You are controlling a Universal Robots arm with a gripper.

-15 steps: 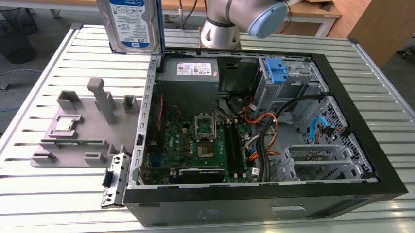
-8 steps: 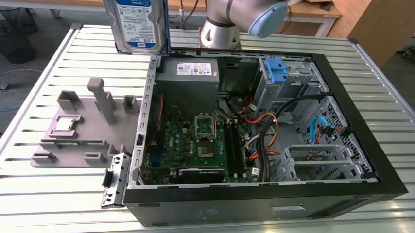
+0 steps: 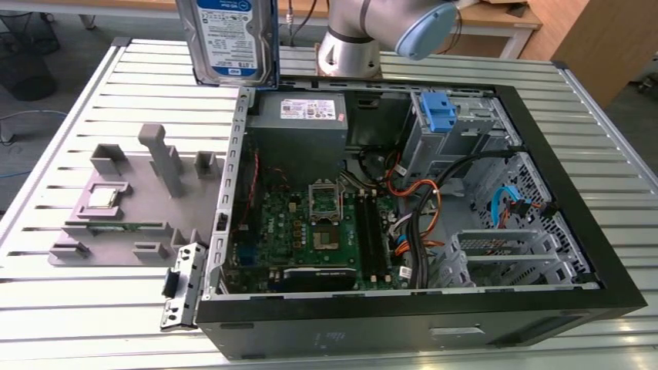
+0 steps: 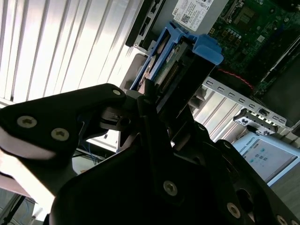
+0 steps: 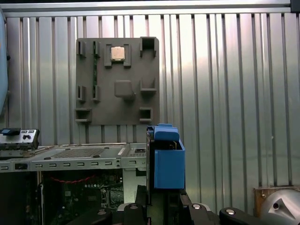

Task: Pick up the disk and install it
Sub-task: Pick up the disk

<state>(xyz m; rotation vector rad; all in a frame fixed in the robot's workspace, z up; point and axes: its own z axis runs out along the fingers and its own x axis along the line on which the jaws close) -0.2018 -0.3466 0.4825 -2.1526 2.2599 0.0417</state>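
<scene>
Grip looks solid here: the gripper is clamped onto the disk, and in both wrist views the blue-railed end of the disk sticks out from between the black jaws. In the exterior view the disk hangs upright in the air with its label facing the camera. It's above the far part of the slatted metal table, just past the far corner of the open computer case on the exterior view's left. So it's outside the case, not in it.

Stuff around it: a silver joint of the arm sits just to the exterior view's right of the disk, at the far side. Inside the case, the grey power supply with a white sticker is against the far wall, and it's the closest thing to the disk. Further to the exterior view's right is the drive cage with a bare blue bracket standing in it. A tangle of black, orange and blue cables drapes between the cage and the motherboard, crowding the space on the near side of the cage. On the exterior view's left of the case, a grey fixture plate lies on the table with a small chip in one pocket.
</scene>
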